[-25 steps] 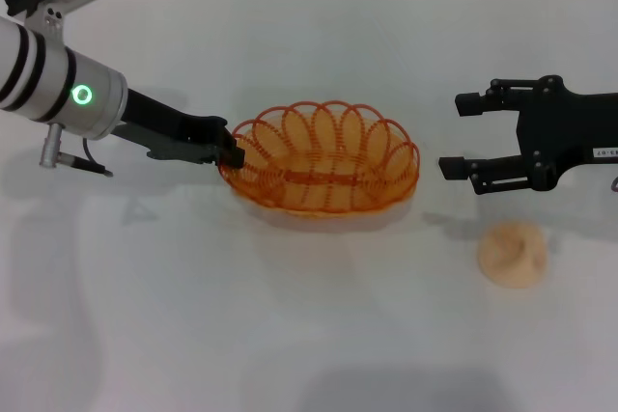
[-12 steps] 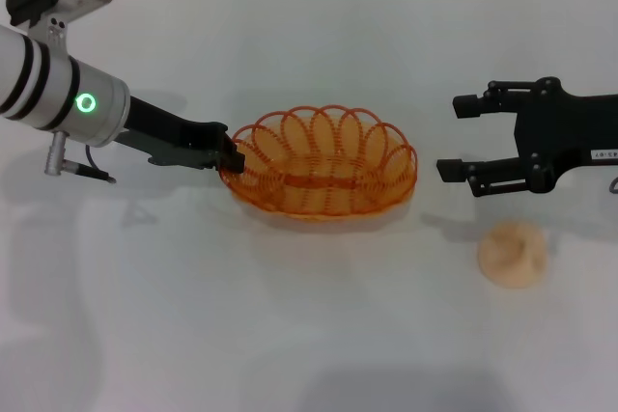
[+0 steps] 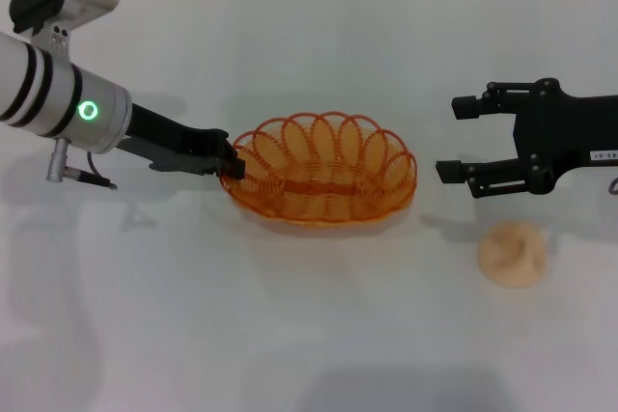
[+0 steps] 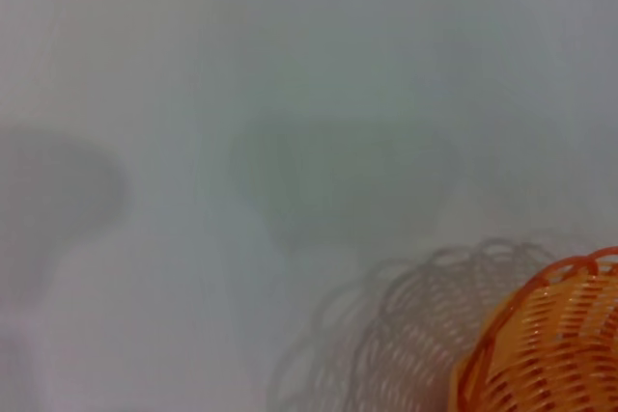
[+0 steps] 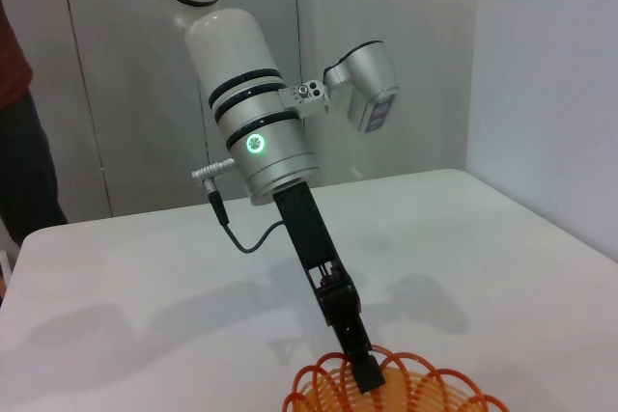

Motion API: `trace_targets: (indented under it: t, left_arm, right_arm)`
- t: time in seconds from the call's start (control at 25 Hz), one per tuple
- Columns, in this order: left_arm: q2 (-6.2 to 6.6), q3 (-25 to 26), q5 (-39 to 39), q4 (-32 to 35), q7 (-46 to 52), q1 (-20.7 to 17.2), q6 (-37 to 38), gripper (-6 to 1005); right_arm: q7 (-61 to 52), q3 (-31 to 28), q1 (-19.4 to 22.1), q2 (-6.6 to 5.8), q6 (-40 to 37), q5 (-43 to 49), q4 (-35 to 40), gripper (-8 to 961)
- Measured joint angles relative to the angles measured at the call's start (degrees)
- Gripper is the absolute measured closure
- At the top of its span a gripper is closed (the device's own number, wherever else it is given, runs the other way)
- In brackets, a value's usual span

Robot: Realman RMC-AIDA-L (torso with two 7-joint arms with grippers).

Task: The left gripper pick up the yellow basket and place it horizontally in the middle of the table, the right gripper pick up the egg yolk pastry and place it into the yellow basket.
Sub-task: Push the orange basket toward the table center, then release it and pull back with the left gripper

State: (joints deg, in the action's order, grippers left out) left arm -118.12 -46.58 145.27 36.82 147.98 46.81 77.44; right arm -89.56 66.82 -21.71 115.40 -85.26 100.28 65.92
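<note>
- Plain white surface; pale wall panels behind.
- Orange-yellow looped-wire basket, its rim clamped by the left end effector.
- Right end effector spread open; cream pastry lies just beside it.

yellow basket resting on table, left tool lowered

bare table between yellow basket and egg yolk pastry.
</note>
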Motion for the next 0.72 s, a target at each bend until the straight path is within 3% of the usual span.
trace_targets:
  t: [0.72]
  left_arm:
    - [0.0, 0.0, 0.3, 0.0, -0.1, 0.2, -0.6, 891]
  right_arm:
    - [0.0, 0.0, 0.0, 0.0, -0.2, 0.0, 0.1, 154]
